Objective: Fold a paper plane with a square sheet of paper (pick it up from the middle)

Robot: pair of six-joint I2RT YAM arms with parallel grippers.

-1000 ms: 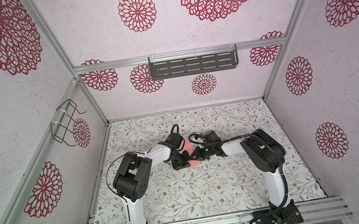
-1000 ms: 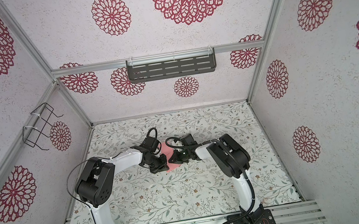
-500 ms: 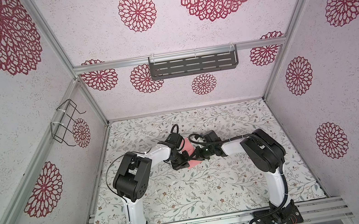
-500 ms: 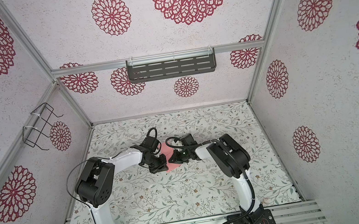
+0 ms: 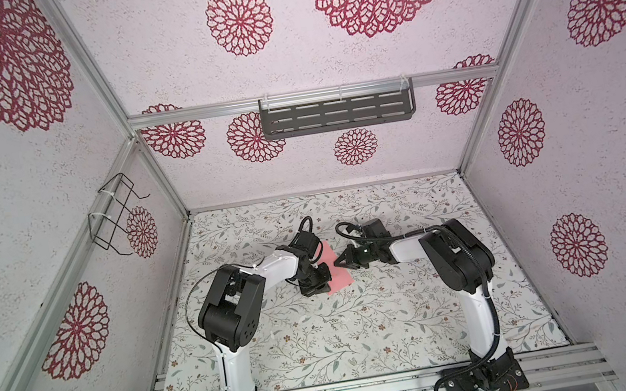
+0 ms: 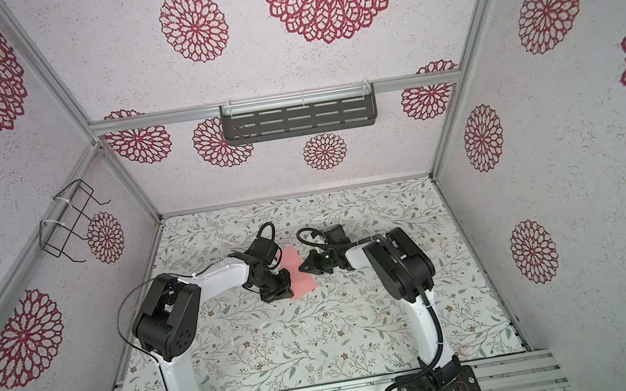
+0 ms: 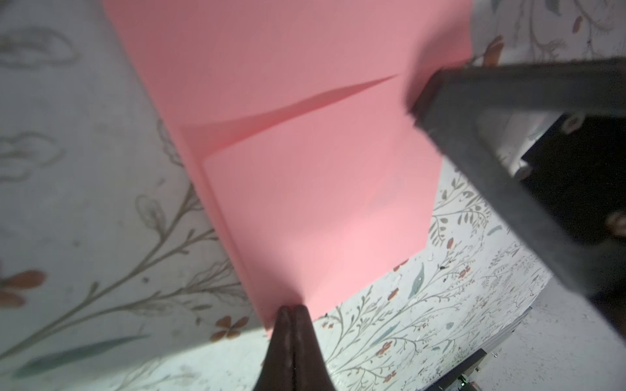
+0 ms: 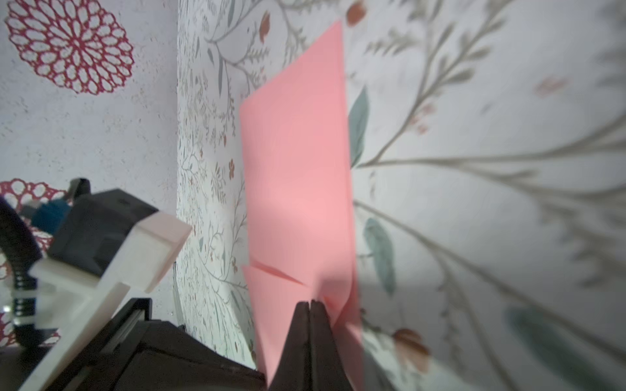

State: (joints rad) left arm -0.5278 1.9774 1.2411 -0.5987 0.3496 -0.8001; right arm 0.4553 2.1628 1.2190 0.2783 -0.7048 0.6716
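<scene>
Left fingers (image 7: 302,340) are seen closed, pinched onto a corner of the pink sheet of paper (image 7: 315,189). The right fingers (image 8: 321,338) are likewise pressed together on the opposite edge, where the paper is slightly crumpled around their tips. In both top views the sheet of paper (image 5: 339,274) (image 6: 300,275) is found near the middle of the floral table (image 5: 364,323), a little toward 12 o'clock. It is held between the 2 arms, with the left fingers at its 7 o'clock corner and the right fingers at its 2 o'clock edge. The sheet is folded. 2 layers are shown in the left wrist view, with a slanted flap edge raised slightly. Whether the sheet touches the table cannot be told.
</scene>
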